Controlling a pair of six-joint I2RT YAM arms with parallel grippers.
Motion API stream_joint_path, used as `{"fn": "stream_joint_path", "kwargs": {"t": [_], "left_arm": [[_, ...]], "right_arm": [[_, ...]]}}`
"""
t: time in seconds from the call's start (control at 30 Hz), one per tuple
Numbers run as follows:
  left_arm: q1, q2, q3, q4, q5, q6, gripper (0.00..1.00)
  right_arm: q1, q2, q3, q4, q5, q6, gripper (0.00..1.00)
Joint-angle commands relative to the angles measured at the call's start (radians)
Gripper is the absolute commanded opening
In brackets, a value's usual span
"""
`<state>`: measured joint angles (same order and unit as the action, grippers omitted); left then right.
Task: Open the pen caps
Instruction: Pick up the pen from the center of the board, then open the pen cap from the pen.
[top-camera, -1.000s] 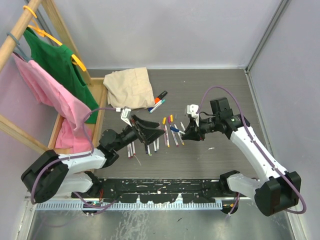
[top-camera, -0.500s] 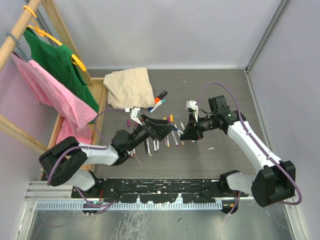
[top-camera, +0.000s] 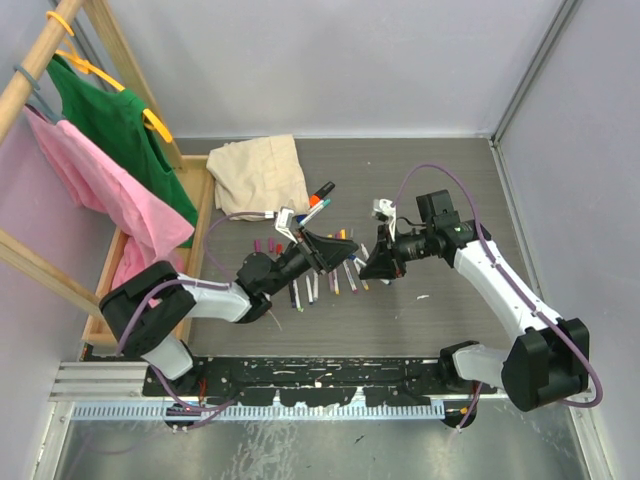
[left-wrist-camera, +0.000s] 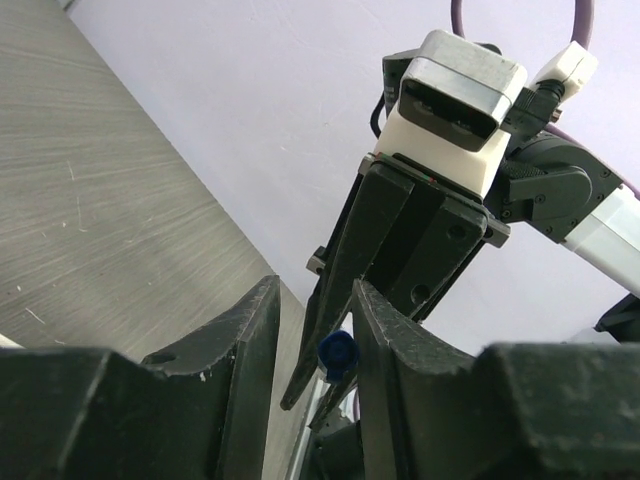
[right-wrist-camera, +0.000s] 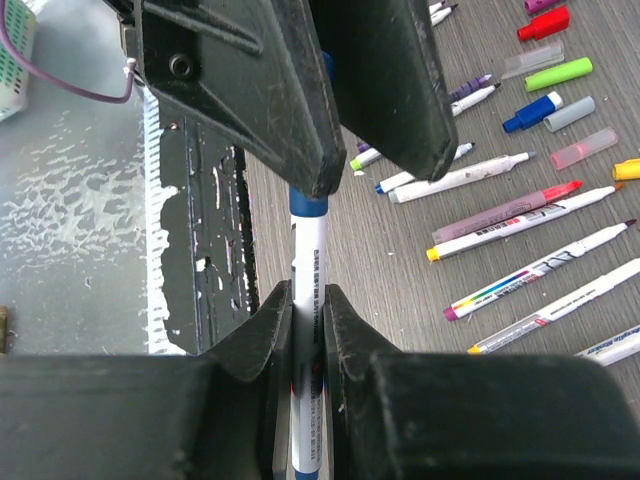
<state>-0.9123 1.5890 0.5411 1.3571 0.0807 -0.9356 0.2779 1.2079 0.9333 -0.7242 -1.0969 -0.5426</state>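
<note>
My two arms are built alike: white shells on the long links, black housings at every joint. Seen from above, my left arm (top-camera: 190, 300) sits toward eight o'clock and my right arm (top-camera: 510, 295) toward four o'clock. A thin purple cable (left-wrist-camera: 458, 15) loops along each of them. Each wrist carries a white camera block (left-wrist-camera: 455, 100) with a dark grey face and a white plug beside it. My left tool (left-wrist-camera: 310, 335) and my right tool (right-wrist-camera: 307, 320) are matte black. Each has two flat wedge-shaped fingers (left-wrist-camera: 245, 340) narrowing to the tip, a small round screw hole (right-wrist-camera: 180, 65) in the side and pale scuffs along the edges.
</note>
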Motion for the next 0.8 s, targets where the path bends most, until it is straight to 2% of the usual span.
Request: {"fn": "stream_joint_path", "kwargs": {"t": [0.0,0.1,0.17,0.37,0.53,0.63,0.77], "left_arm": [[-0.003,0.011,0.041,0.073,0.033,-0.032,0.37],[-0.004,0.025,0.045,0.073,0.046,-0.049,0.36],[-0.004,0.025,0.045,0.073,0.044,-0.051,0.32],[-0.003,0.006,0.039,0.073,0.024,-0.025,0.0],[0.05,-0.044,0.025,0.073,-0.023,-0.013,0.0],[0.149,-0.056,0.062,0.073,0.021,-0.078,0.0],[0.257,-0.071,0.105,0.049,0.026,-0.092,0.0]], "right_arm": [[-0.003,0.002,0.033,0.055,0.0,0.046,0.01],[-0.005,0.001,0.026,0.082,0.011,0.072,0.01],[-0.007,0.002,0.022,0.09,0.017,0.081,0.01],[-0.008,0.01,0.021,0.09,0.023,0.079,0.01],[-0.007,0.014,0.018,0.061,0.033,0.026,0.01],[-0.006,0.024,0.018,0.045,0.043,0.004,0.01],[-0.008,0.031,0.02,0.038,0.06,-0.006,0.01]]}}
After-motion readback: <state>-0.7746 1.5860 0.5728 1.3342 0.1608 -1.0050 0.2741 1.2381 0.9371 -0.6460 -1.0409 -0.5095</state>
